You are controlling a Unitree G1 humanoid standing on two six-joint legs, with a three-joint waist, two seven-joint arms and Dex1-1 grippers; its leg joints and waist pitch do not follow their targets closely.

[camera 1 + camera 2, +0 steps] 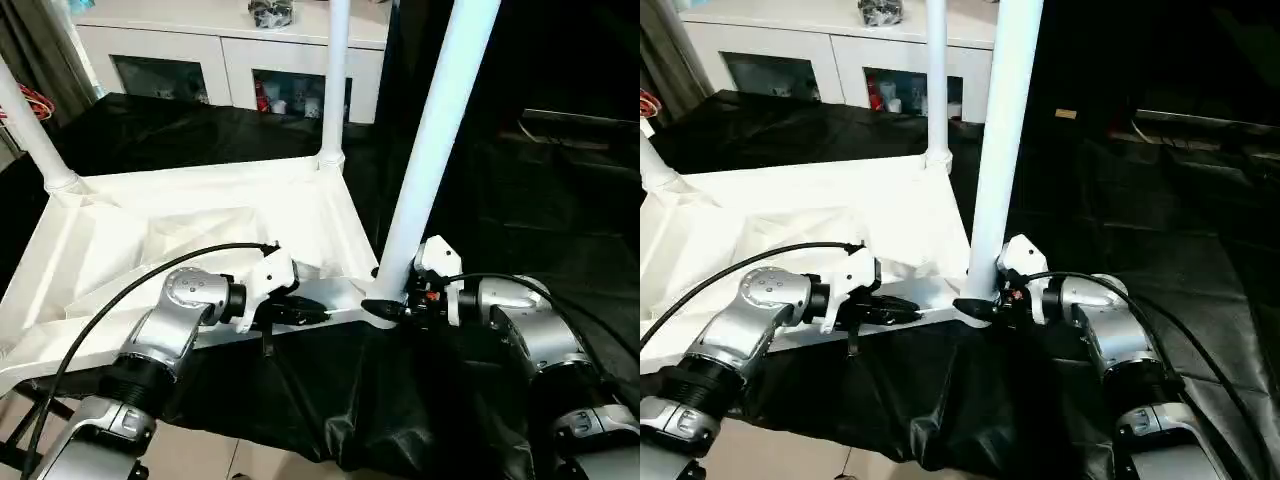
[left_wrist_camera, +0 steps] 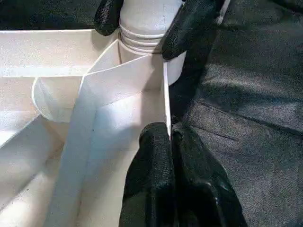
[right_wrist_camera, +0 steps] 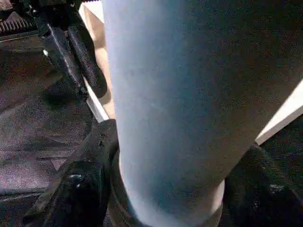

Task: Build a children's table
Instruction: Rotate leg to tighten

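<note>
Left end effector point(image 1: 300, 312) on tabletop point(image 1: 200, 230) rim

Silver ribbed forearms point(image 1: 165, 335) carry black looping cables, white wrist housings and black-fingered pincers point(image 1: 300, 310).

The white plastic tabletop point(image 1: 200, 225) lies upside down on black cloth, its ribbed underside facing up and its near edge tilted lower toward the left. 3 white tube legs stand in its round corner sockets: the near leg point(image 1: 430, 150) rises from the near right corner leaning slightly right, the far leg point(image 1: 335, 80) stands upright in the far right corner, and the left leg point(image 1: 30, 125) leans left out of the far left corner. A ridged collar shows at the near leg's base where it meets the socket point(image 2: 142, 40).
</note>
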